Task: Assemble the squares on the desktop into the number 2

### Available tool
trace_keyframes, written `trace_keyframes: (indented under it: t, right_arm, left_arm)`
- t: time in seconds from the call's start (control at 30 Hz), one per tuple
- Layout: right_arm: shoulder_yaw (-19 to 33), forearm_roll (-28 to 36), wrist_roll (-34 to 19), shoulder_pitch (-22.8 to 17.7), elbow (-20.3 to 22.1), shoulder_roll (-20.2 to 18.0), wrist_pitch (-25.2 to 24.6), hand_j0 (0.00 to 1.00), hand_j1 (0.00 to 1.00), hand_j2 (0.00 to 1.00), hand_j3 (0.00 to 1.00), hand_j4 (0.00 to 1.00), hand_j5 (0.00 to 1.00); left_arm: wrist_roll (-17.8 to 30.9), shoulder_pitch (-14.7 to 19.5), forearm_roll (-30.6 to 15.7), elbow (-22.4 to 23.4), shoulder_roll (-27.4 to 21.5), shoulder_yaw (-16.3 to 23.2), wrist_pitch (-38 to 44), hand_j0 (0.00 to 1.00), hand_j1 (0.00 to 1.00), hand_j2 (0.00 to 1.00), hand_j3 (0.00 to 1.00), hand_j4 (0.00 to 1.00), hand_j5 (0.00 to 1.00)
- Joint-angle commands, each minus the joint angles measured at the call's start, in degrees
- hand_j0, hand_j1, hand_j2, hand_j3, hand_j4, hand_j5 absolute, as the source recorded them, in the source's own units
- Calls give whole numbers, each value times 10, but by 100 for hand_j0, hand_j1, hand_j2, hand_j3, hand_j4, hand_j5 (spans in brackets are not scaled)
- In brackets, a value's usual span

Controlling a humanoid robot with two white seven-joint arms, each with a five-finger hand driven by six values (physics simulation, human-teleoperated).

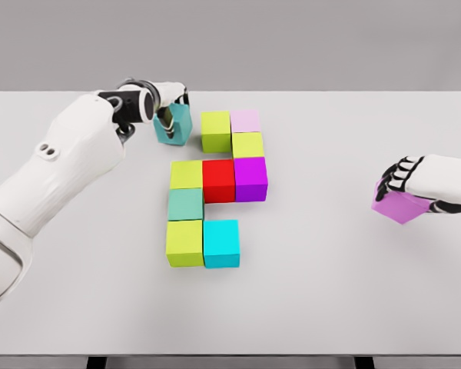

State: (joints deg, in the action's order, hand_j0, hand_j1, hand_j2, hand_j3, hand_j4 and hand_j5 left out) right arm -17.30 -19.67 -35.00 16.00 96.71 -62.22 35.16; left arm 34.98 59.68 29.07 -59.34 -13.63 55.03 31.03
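Coloured cubes form a partial figure at the table's centre: a lime cube (pixel 215 131) and a pale pink cube (pixel 245 121) on top, a lime cube (pixel 247 144) and a magenta cube (pixel 250 178) below, then a red cube (pixel 218 181), a yellow-green cube (pixel 186 174), a teal-green cube (pixel 185 204), a lime cube (pixel 184 243) and a cyan cube (pixel 221 243). My left hand (pixel 167 115) is shut on a teal cube (pixel 177 124) just left of the top lime cube. My right hand (pixel 403 181) is shut on a violet cube (pixel 399 206) at the far right.
The white table (pixel 330 292) spans the whole view, its front edge near the bottom. My left arm (pixel 61 169) crosses the table's left part.
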Motion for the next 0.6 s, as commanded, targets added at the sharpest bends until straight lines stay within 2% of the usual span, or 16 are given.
trace_keyframes:
  t: [0.0, 0.23, 0.33, 0.57]
  right_arm:
    - [-4, 8, 0, 0, 8, 6, -2, 65, 65, 65, 65, 65, 65]
    - [-20, 8, 0, 26, 39, 30, -2, 69, 69, 69, 69, 69, 69]
    - [-56, 8, 0, 57, 39, 47, -2, 69, 69, 69, 69, 69, 69]
    - [-117, 7, 0, 100, 41, 74, -2, 71, 71, 71, 71, 71, 71]
  left_arm:
    - [0, 0, 5, 21, 16, 0, -2, 34, 34, 34, 34, 34, 34]
    - [0, 0, 5, 30, 18, 0, -2, 35, 35, 35, 35, 35, 35]
    - [0, -1, 5, 29, 18, 0, -3, 37, 37, 37, 37, 37, 37]
    - [0, 0, 3, 27, 26, 0, -4, 37, 37, 37, 37, 37, 37]
